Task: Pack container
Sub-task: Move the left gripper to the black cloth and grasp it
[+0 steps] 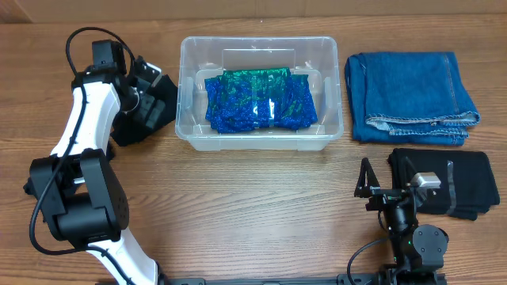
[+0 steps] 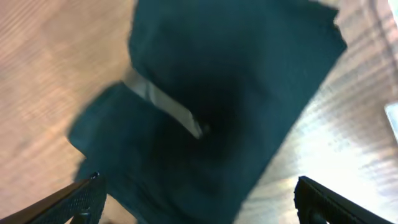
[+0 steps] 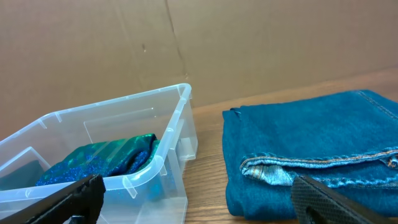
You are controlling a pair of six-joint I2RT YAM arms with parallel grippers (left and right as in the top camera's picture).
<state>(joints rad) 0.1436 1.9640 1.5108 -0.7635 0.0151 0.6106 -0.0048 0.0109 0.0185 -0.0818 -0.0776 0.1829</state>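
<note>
Fingertips at the lens: the left gripper's fingertips [image 2: 74, 199] are seen dark and ridged at the bottom corners of the left wrist view, cut off by the frame edge.
Blurred: the left wrist view is smeared, so the folds of the black cloth [image 2: 249, 81] below are hard to make out. Only a grey strip [image 2: 165, 102] on it is picked out.
Hidden from above: in the overhead view that cloth is mostly covered by the left arm and wrist.
Left side: the left gripper [image 2: 199, 186] is spread wide over the black cloth with nothing held. Whether the cloth is touched cannot be told.
Right side: the right gripper [image 3: 198, 186] is also held wide apart and empty, well above the table.
Task item: the container [image 1: 257, 142] is set upright at the far middle of the table, between the black cloth and the jeans [image 1: 412, 95]. Its left end is cut off in the right wrist view.
Contents: a blue-green garment [image 1: 261, 99] with a glittery surface is laid inside, covering most of the floor.
Jeans: folded, laid just right of the container, not touching it.
Near right: a black folded garment [image 1: 459, 182] is laid in front of the jeans, its left edge overlapped by the right arm.
Backdrop: a cardboard wall [image 3: 186, 43] is seen behind the table.
</note>
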